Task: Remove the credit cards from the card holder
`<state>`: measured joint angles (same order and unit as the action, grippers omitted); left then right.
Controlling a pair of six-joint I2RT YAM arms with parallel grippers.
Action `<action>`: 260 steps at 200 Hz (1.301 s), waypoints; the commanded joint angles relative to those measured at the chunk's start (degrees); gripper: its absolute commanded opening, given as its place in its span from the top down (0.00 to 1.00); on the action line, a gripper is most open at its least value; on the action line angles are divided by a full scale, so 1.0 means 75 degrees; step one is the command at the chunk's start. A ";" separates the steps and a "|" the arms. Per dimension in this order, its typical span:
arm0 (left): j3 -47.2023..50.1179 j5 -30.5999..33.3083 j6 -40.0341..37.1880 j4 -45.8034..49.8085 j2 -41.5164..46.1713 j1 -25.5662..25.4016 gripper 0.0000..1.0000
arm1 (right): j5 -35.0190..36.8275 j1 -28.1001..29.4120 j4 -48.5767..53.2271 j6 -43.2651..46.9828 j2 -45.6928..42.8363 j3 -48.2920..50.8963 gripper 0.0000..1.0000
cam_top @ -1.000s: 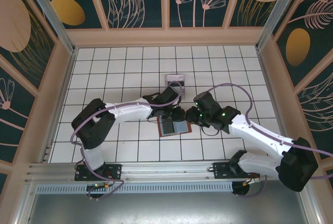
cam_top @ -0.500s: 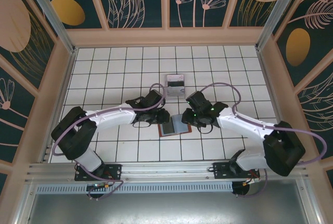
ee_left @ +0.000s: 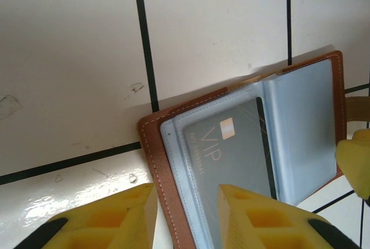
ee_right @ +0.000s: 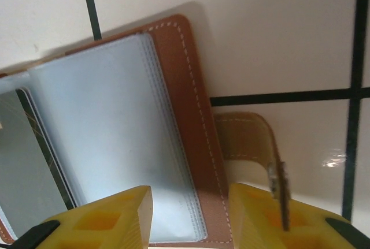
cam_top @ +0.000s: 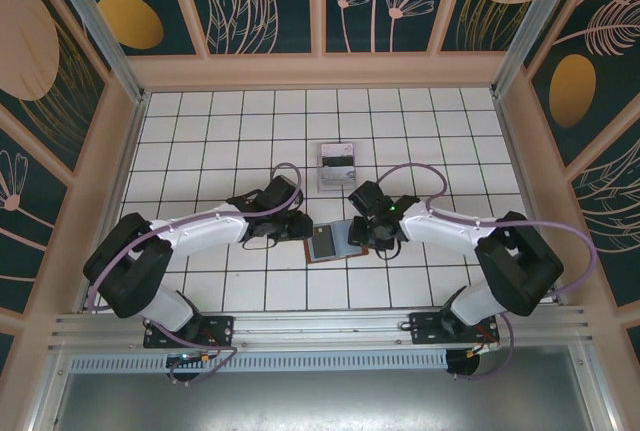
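White tiled table [cam_top: 200, 131] with black grid lines is filling the floor of the walled cell.

Left arm [cam_top: 200, 226] and right arm [cam_top: 450, 226] are both reaching inward, low over the table middle, meeting from opposite sides.

Left gripper [cam_top: 300, 229] is hovering at the left edge of the card holder [cam_top: 336, 241]. In the left wrist view its yellow fingers are standing apart [ee_left: 186, 203], with the holder's stitched brown border [ee_left: 151, 145] showing in the gap. Cannot tell whether they are touching the leather.

Right gripper [cam_top: 362, 236] is sitting at the holder's right edge. In the right wrist view its fingers are also spread [ee_right: 191, 208], nothing pinched, with the brown border [ee_right: 191, 87] running down between them.

Card holder is lying open and flat near the table centre, grey-blue pockets facing up, between the two grippers.

A small stand [cam_top: 337, 163] is standing just behind the holder, apart from it. Its contents are too small to read.

One of the credit cards [ee_left: 231, 151], dark and marked VIP with a small gold chip, is sitting inside the left-hand pocket; it is showing as a dark patch from above [cam_top: 322, 242]. The right-hand pocket is looking pale and layered; cannot tell what it is holding.

Brown strap tab [ee_right: 245, 136] is sticking out from the holder's right edge, curling up off the tile beside the right finger.
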<state>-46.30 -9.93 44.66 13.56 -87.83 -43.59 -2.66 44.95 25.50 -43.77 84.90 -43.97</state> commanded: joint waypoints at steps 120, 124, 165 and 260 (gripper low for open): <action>0.0104 -0.0289 -0.0404 0.0021 -0.0076 0.0141 0.68 | 0.0501 0.0821 0.0409 -0.0629 -0.0079 -0.0734 0.60; 0.0092 -0.0312 -0.0421 0.0026 -0.0094 0.0152 0.69 | 0.0504 0.0822 0.0360 -0.0629 -0.0092 -0.0751 0.60; 0.0092 -0.0534 -0.0549 0.0020 -0.0398 0.0150 0.73 | -0.0392 0.0815 -0.0621 -0.0650 0.0081 -0.0789 0.61; 0.0156 -0.0310 -0.0664 0.0300 -0.0841 0.0150 0.76 | -0.1128 0.0793 -0.1710 -0.0630 0.1097 -0.1026 0.69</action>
<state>-45.39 -13.17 40.69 13.58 -92.79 -42.83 -10.02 50.78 15.22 -48.51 91.48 -50.24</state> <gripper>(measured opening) 0.252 0.312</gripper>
